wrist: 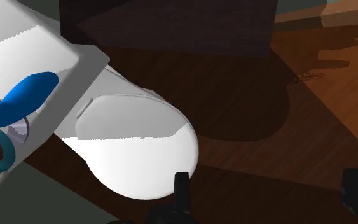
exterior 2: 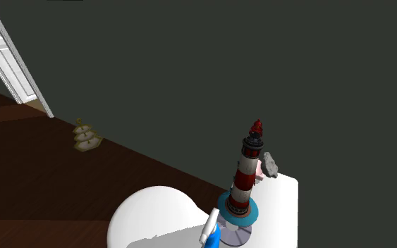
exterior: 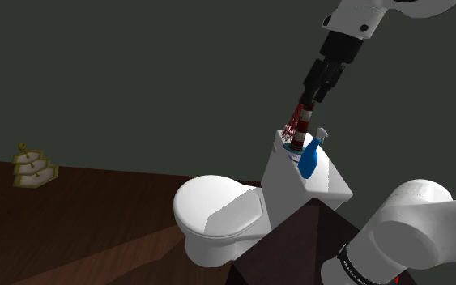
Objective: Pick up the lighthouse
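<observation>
Toilet lid point(exterior: 214, 206): closed, straight ahead of the gripper point(wrist: 269, 188).
Lighthouse point(exterior: 299, 125): upright on the toilet tank point(exterior: 331, 188), long axis vertical; off to one side of the gripper, outside its fingers, untouched.
Blue bottle point(exterior: 310, 159): just beside the lighthouse's base.
Gripper: released, fingers apart, empty.
Coming move (judged): sideways shift to bracket the tower.
</observation>
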Robot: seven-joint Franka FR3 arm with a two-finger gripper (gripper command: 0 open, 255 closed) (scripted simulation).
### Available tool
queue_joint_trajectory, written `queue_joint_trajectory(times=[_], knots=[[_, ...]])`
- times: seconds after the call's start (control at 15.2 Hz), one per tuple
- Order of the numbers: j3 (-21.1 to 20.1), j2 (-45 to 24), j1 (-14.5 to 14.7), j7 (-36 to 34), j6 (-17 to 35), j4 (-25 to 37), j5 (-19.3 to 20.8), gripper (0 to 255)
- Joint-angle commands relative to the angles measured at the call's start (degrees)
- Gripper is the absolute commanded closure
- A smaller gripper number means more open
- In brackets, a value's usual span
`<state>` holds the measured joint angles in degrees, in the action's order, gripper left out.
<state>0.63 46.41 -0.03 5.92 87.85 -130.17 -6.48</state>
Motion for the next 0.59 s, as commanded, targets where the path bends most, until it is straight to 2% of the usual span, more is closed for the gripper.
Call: queue_joint_trajectory(times=[0.0, 0.53], knots=[[0.00, 0.00, 0.00, 0.00, 0.00, 0.00, 0.00, 0], [-1.07, -6.27, -5.89, -6.28, 17.21, -6.25, 4.29, 0]])
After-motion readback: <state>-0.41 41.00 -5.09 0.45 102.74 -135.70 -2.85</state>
